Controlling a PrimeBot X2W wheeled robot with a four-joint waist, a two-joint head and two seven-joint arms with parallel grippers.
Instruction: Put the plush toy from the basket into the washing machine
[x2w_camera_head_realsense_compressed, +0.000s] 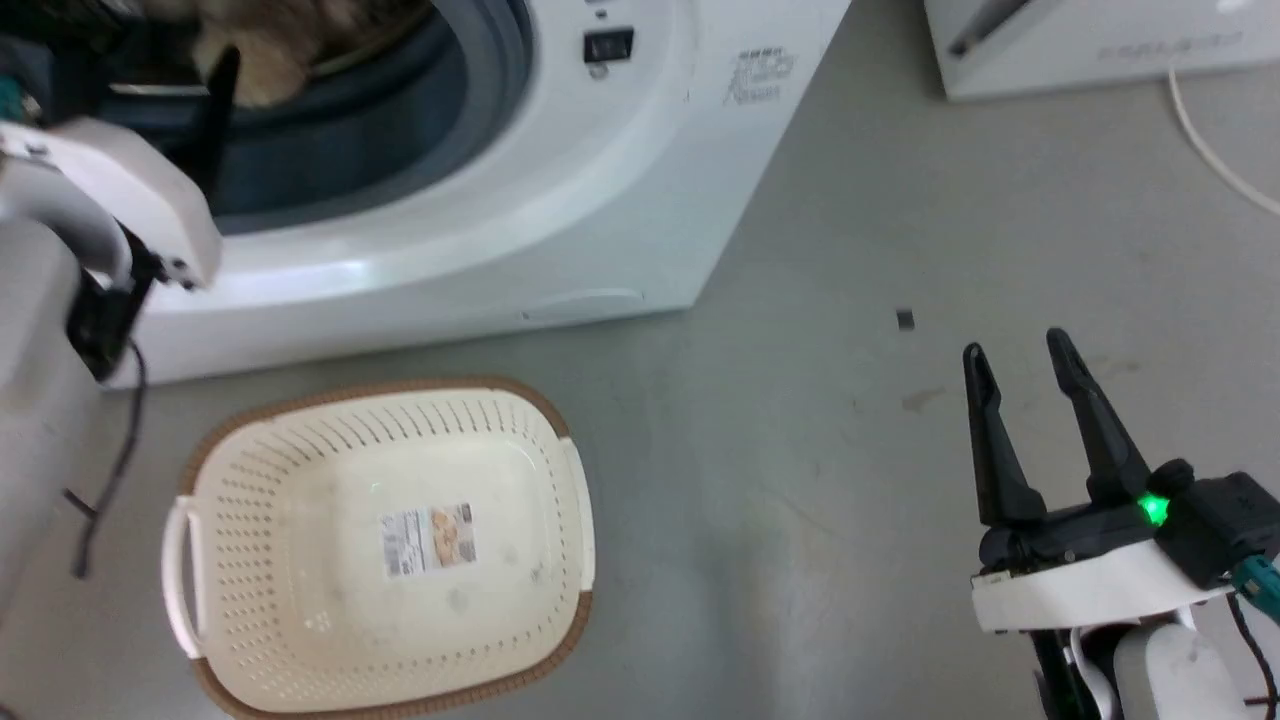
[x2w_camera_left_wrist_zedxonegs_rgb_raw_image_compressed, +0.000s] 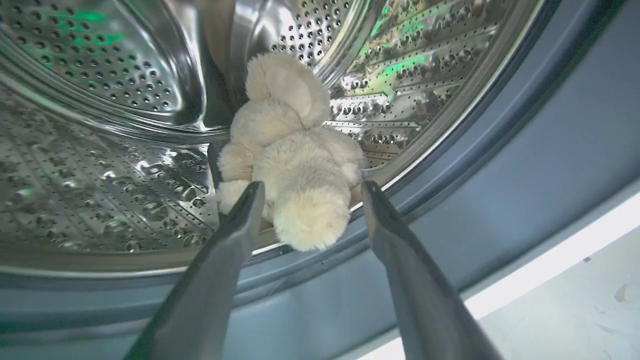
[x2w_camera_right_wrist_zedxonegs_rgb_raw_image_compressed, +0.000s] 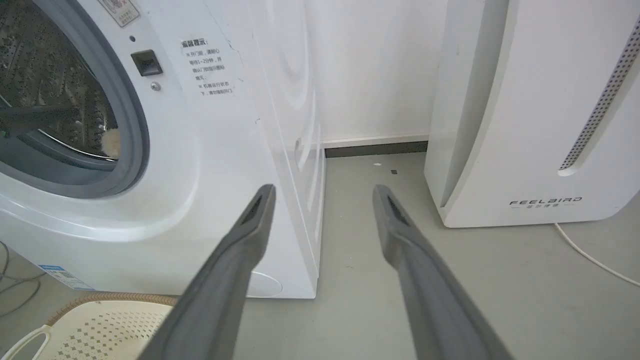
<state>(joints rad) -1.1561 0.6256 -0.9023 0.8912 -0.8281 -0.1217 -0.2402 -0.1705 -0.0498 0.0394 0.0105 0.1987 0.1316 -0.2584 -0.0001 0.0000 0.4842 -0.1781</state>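
Note:
The cream plush toy (x2w_camera_left_wrist_zedxonegs_rgb_raw_image_compressed: 295, 165) lies inside the washing machine (x2w_camera_head_realsense_compressed: 560, 200), on the front lip of the steel drum (x2w_camera_left_wrist_zedxonegs_rgb_raw_image_compressed: 100, 165) by the grey gasket (x2w_camera_left_wrist_zedxonegs_rgb_raw_image_compressed: 525, 165). My left gripper (x2w_camera_left_wrist_zedxonegs_rgb_raw_image_compressed: 312, 192) is open, reaching into the porthole, its fingertips on either side of the toy's near limb. In the head view one dark left finger (x2w_camera_head_realsense_compressed: 218, 100) points at the toy (x2w_camera_head_realsense_compressed: 260, 50). The basket (x2w_camera_head_realsense_compressed: 250, 470) stands empty on the floor before the machine, its label showing. My right gripper (x2w_camera_head_realsense_compressed: 1030, 365) hovers open over the floor at the right.
The white FEELBIRD appliance (x2w_camera_right_wrist_zedxonegs_rgb_raw_image_compressed: 530, 125) stands right of the washer, with a white cable (x2w_camera_head_realsense_compressed: 1215, 150) trailing on the grey floor. A dark cable (x2w_camera_head_realsense_compressed: 110, 480) hangs from my left arm beside the basket. A small dark speck (x2w_camera_head_realsense_compressed: 905, 319) lies on the floor.

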